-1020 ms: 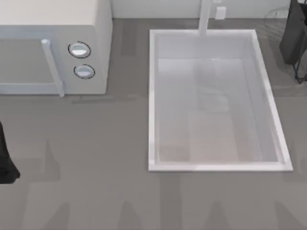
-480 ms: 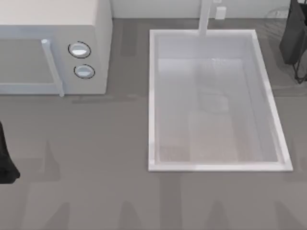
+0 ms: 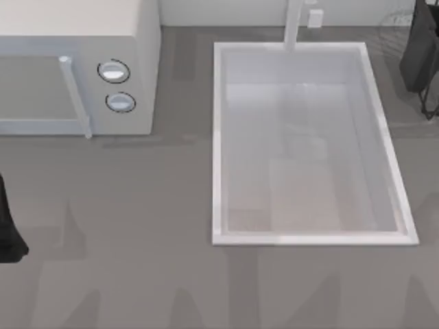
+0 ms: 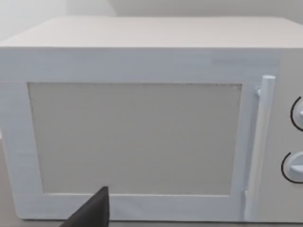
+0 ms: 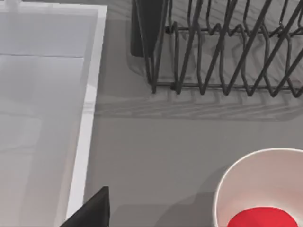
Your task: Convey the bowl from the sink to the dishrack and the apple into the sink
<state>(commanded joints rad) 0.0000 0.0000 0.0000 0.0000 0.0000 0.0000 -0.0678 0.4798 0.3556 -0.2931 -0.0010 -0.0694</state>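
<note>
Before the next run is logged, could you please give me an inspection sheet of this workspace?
Surface: grey counter, flat.
Job's things: sink recessed at centre-right, tap at its far end; apple lying in a white dish on the counter near the dishrack.
Clutter: microwave at far left, door shut.
Grippers: left arm at the left edge, facing the microwave; right arm over the counter in front of the dishrack.
Cables: thin dark lines at the far right; cable or rack wire, cannot tell.
Surroundings: pale wall behind.
</note>
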